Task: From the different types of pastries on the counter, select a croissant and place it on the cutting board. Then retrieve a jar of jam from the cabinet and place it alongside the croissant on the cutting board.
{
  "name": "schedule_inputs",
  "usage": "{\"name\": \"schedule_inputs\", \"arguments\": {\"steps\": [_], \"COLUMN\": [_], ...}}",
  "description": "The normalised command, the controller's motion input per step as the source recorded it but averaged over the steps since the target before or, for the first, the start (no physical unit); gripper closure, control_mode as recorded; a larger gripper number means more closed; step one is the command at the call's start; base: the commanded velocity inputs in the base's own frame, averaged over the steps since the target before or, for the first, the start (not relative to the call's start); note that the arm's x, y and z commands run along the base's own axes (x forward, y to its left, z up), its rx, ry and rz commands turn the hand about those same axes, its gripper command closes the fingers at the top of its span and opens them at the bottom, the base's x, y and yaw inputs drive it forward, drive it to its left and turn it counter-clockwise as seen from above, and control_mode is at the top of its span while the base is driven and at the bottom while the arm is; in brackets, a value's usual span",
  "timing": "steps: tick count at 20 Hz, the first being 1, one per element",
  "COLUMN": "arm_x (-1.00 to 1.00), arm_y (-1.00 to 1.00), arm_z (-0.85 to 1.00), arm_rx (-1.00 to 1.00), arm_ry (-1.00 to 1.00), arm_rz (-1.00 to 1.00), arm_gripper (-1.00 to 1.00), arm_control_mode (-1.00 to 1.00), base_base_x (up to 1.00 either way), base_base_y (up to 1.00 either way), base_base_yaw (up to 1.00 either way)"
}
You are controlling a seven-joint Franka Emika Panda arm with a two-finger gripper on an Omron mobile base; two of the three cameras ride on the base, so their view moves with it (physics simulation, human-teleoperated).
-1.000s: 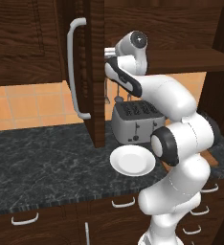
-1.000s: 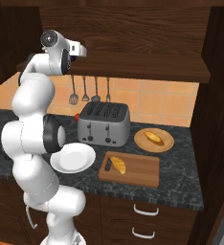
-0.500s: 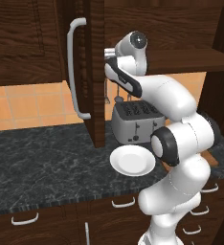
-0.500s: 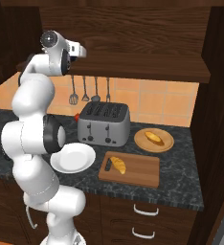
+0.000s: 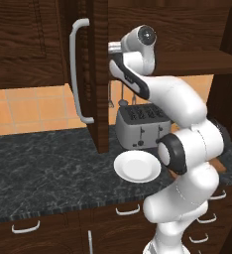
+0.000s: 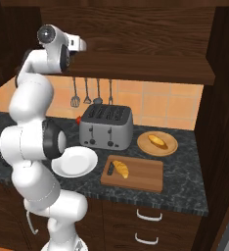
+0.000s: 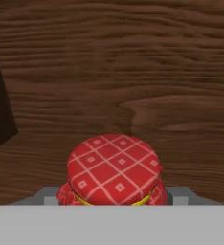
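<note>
Up inside the cabinet (image 5: 95,74), the jar of jam (image 7: 114,172) was at a brown wood-grain shelf, its red checked lid facing the hand camera and lying between the two grey blocks of the gripper (image 7: 115,198) at the bottom of that view. Whether the fingers pressed on the jar or stood free of it could not be told, since their tips were hidden at the edge. The wood-grain back wall rose close behind the jar. Seen from the base, the white arm reached high, its hand at the level of the open shelf, just beside the door that stood swung out with its curved grey bar handle (image 5: 78,69). Down on the black marbled counter (image 6: 185,186), the croissant (image 6: 120,168) already lay on the cutting board (image 6: 141,176), near the end with the dark slot handle. Behind the board, a smooth golden bun (image 6: 158,141) rested on a round tan plate (image 6: 169,147). A silver toaster (image 6: 106,127) stood to the board's left against the orange tiled wall, where utensils (image 6: 87,92) hung in a row. A round white plate (image 6: 80,162) lay in front of the toaster, close to the arm's elbow.
</note>
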Motion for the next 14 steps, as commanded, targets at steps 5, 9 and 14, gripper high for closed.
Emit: {"name": "schedule_inputs", "arguments": {"steps": [5, 9, 14], "arm_x": [-0.55, -0.96, -1.00], "arm_y": [-0.12, -0.35, -0.25], "arm_z": [0.23, -0.31, -0.32], "arm_rx": [0.01, 0.00, 0.00], "arm_ry": [-0.04, -0.03, -0.03], "arm_rz": [-0.02, 0.00, 0.00], "arm_gripper": [1.00, 1.00, 1.00], "arm_control_mode": [-1.00, -1.00, -1.00], "base_base_x": [0.00, 0.00, 0.00], "base_base_y": [0.00, 0.00, 0.00], "base_base_yaw": [0.00, 0.00, 0.00]}}
